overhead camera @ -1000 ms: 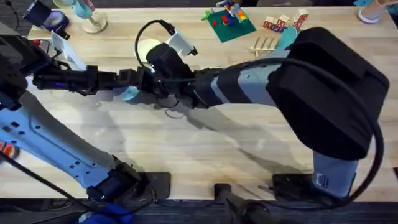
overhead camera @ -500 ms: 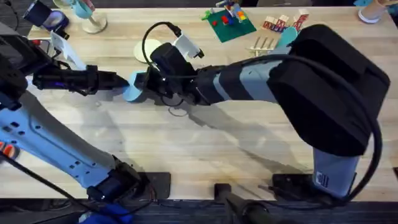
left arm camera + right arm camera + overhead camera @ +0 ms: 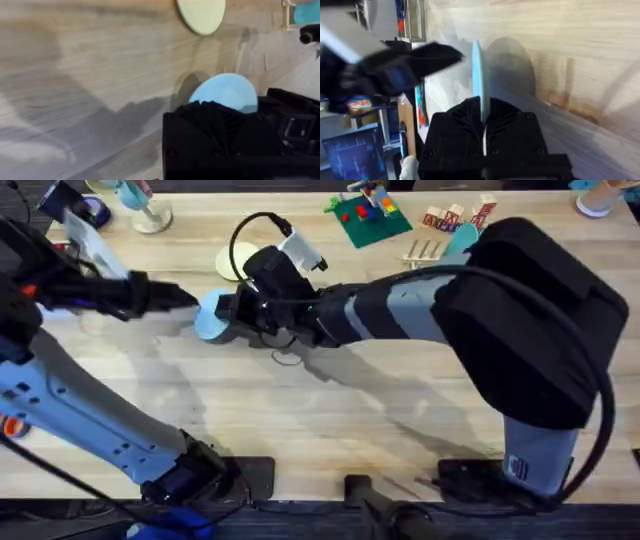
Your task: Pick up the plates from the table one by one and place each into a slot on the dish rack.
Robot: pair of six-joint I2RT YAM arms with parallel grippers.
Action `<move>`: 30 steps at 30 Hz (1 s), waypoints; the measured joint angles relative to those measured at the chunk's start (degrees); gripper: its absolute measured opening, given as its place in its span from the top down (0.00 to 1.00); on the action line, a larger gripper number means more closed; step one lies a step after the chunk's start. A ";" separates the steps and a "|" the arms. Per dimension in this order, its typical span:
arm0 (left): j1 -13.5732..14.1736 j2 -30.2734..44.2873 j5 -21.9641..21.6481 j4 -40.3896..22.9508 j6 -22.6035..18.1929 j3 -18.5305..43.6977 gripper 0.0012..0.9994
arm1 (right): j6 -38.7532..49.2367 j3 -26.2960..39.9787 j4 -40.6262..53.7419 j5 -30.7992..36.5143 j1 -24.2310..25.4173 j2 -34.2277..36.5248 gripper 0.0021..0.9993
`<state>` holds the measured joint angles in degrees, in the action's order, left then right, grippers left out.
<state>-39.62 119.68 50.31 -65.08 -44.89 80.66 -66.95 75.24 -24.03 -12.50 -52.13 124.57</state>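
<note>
The light blue plate (image 3: 211,319) is clamped on edge in the right end effector (image 3: 232,315); the left end effector (image 3: 185,297) sits just beside, shut.

left arm (image 3: 110,295) beside light blue plate (image 3: 211,317), bare table (image 3: 330,430) nearer

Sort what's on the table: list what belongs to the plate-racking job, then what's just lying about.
Job:
light blue plate, held on edge in the right gripper
cream plate, flat on the table
dish rack
teal plate

Lying about:
green baseplate with toy blocks
wooden blocks
</note>
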 joint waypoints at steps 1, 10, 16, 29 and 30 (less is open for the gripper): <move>0.00 -1.48 -0.29 -0.01 0.30 0.81 0.96 | 0.08 0.00 -0.09 -0.39 0.19 0.00 0.97; -0.07 -15.69 -1.81 0.57 2.23 2.62 0.96 | 1.63 0.17 -0.08 -5.72 3.52 0.00 0.97; 0.50 -20.95 -6.06 1.83 5.68 2.60 0.94 | 7.08 2.92 1.73 -11.72 7.48 -0.13 0.97; 7.42 -29.81 -22.34 3.58 13.73 2.60 0.03 | 29.31 16.32 40.02 -12.26 15.46 -8.76 0.97; 8.09 -30.08 -23.89 3.64 13.97 2.62 0.02 | 31.61 18.38 43.65 -11.50 16.02 -9.25 0.97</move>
<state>-31.52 89.60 26.42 -61.43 -30.92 83.29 -35.34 93.62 19.62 -24.00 -36.12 115.33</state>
